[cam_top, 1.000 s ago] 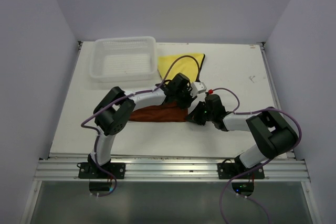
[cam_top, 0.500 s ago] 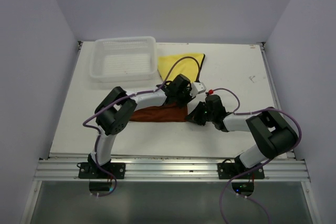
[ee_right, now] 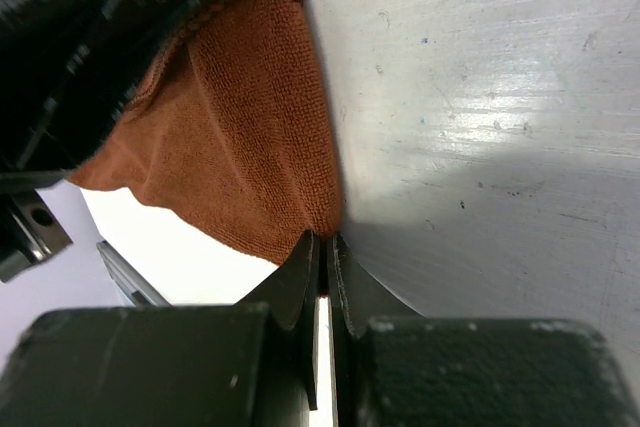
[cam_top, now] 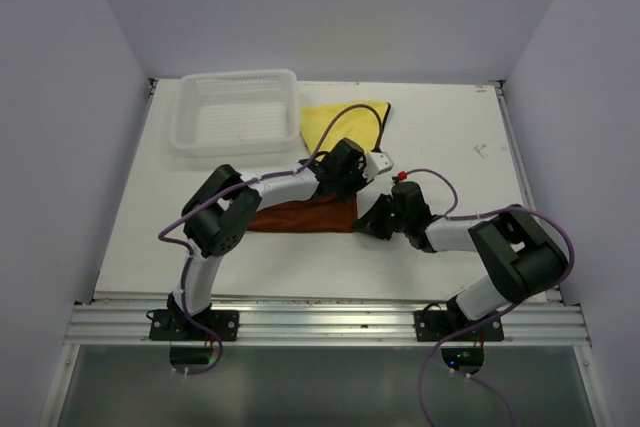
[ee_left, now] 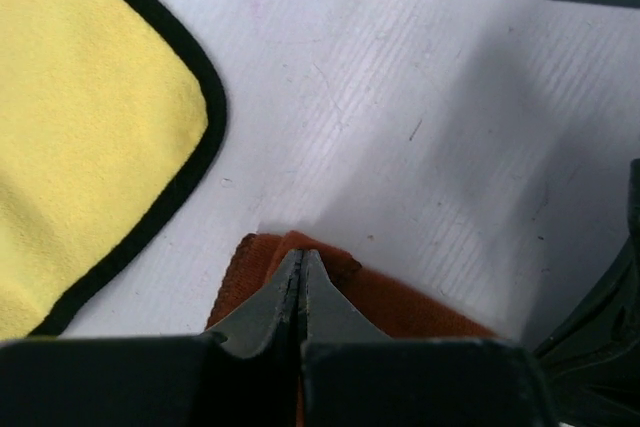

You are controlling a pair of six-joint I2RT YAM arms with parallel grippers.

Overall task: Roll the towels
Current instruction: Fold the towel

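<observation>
Top external: rust-brown towel (cam_top: 300,219) lies lengthwise left to right.

We see scuffed white worktop (cam_top: 450,127), pale lavender walls (cam_top: 330,7) boxing it, aluminium rail (cam_top: 330,319) along near edge.

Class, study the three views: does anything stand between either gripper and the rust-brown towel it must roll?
Nothing visible does. The left gripper and the right gripper are each shut on an edge of the rust-brown towel. The yellow towel lies apart, off to the side.
</observation>
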